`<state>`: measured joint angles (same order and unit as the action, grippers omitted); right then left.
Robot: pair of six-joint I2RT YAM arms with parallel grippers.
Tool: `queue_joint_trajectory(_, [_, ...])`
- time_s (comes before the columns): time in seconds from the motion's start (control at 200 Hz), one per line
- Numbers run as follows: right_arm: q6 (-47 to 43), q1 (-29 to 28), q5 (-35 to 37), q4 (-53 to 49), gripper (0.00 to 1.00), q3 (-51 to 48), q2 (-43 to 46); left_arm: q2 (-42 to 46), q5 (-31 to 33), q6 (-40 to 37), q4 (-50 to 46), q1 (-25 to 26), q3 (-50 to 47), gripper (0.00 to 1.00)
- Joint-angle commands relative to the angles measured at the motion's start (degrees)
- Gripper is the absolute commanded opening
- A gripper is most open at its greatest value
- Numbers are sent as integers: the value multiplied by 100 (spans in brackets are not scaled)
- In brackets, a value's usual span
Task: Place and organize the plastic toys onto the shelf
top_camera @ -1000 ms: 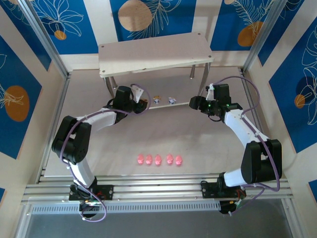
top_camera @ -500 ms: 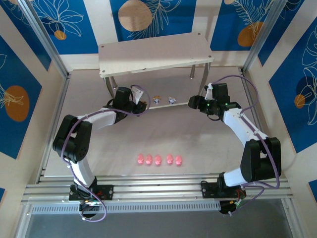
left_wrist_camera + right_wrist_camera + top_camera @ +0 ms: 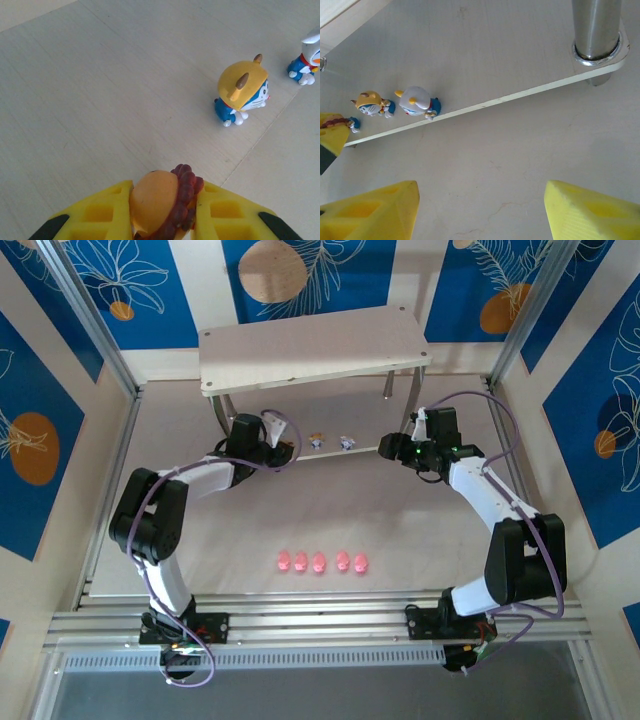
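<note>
Pale surface (image 3: pixel 420 540), shelf (image 3: pixel 310 345) at its far edge: left gripper (image 3: pixel 165 207) grasps a brown-maned figurine (image 3: pixel 157 197) at the lower board (image 3: pixel 100 100)'s front edge; right gripper (image 3: pixel 480 200) hangs released nearby.

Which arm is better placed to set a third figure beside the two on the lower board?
Left. The left tool is shut on the maned figure at the lower board edge, near the yellow-hooded figure. The right tool is open and empty.
</note>
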<state>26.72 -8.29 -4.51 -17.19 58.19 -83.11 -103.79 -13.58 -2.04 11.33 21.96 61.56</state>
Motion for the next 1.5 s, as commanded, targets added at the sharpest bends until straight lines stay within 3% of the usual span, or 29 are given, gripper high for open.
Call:
queue_joint_trajectory(0.0, [35, -46, 20, -39, 68, 181, -51, -125, -153, -78, 2, -83, 102, 23])
queue_joint_trajectory(0.715, [56, -116, 20, -8, 68, 227, -110, -27, 27, -89, -59, -81, 41, 38])
queue_joint_trajectory(1.496, [66, -117, -9, -4, 68, 263, -128, 132, 134, 138, 170, -95, -52, 42])
